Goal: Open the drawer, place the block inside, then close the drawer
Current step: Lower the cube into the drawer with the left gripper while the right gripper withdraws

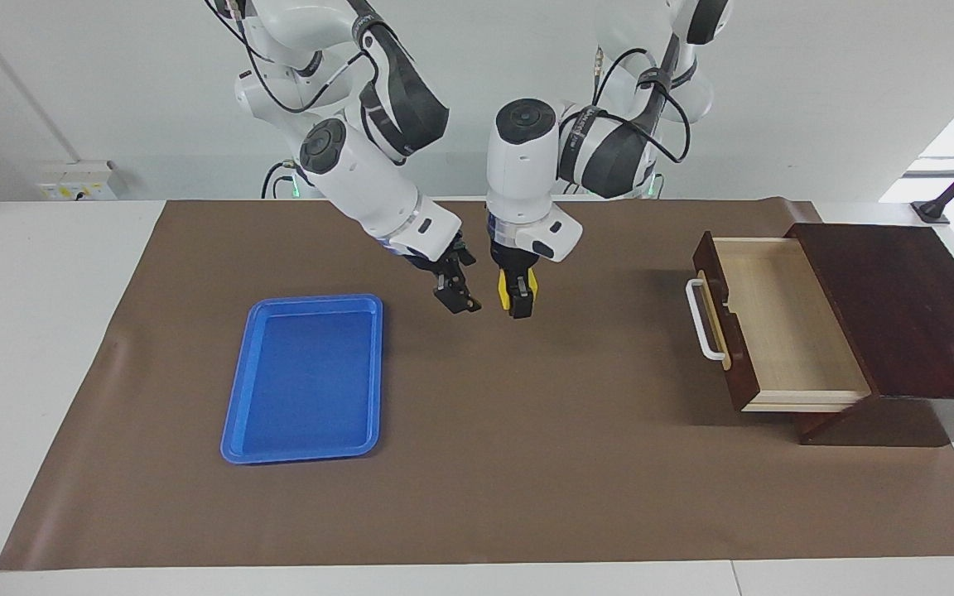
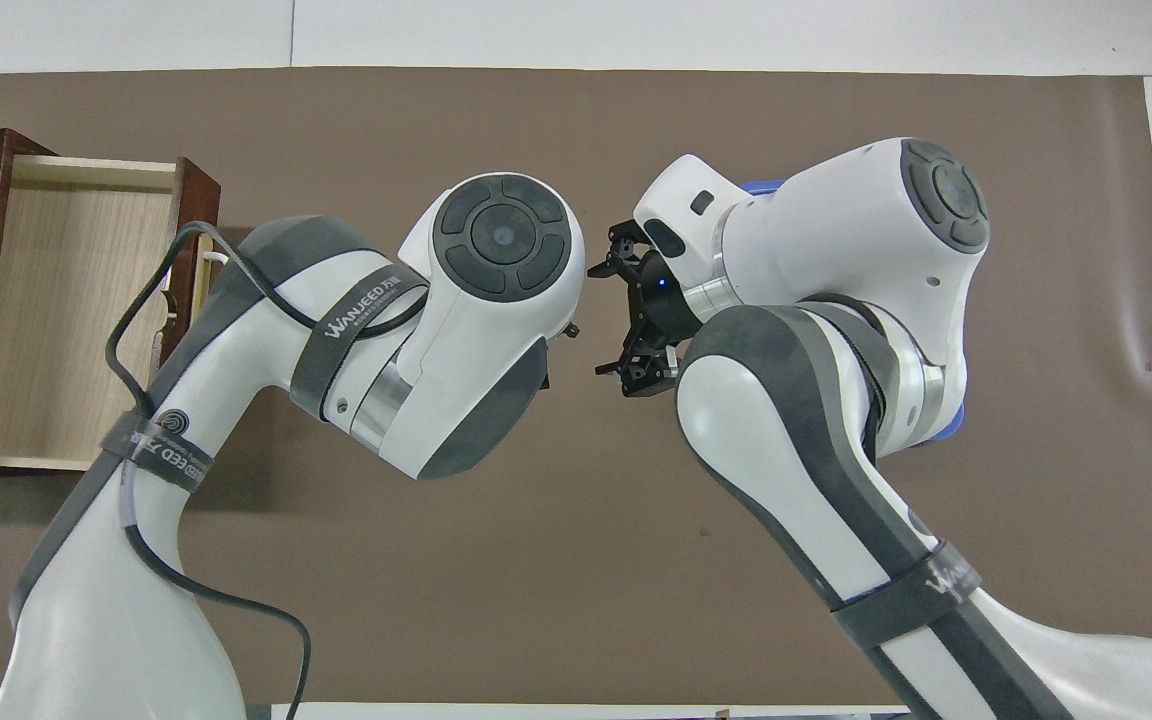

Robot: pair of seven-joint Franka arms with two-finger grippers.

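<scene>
Going across the facing view from its left edge, the first container is the blue tray [image 1: 305, 379], a flat rectangle lying on the brown mat [image 1: 493, 497] toward the right arm's end of the table. Nothing lies in it.

Next comes the right gripper [image 1: 458, 300], hanging in the air over bare mat just beside the tray's corner that is nearest to the robots. Its fingers stand spread apart, and nothing is between them.

Just beside it hangs the left gripper [image 1: 518, 303], also over bare mat at the middle of the table. Its fingers are pressed onto the block [image 1: 504, 291] — the small yellow cube shows at the fingertips, raised above the mat and well apart from the drawer. In the overhead view the left arm's own wrist covers this gripper and the block, so the grip reads only from the facing view.

Writing can be read on the arms in the overhead view: the dark band on the left arm [image 2: 361, 300] carries the word "WANJEED" with some small characters after it. A second band lower on the same arm shows a round logo and letters that I read only in part. The band on the right arm [image 2: 946, 580] starts with "WAN", the rest is hidden.

Last, toward the left arm's end, the drawer [image 1: 775, 323] stands pulled out of the dark wooden box [image 1: 899, 306]. Its white handle [image 1: 702, 319] faces the middle of the table — the pale interior holds nothing.
</scene>
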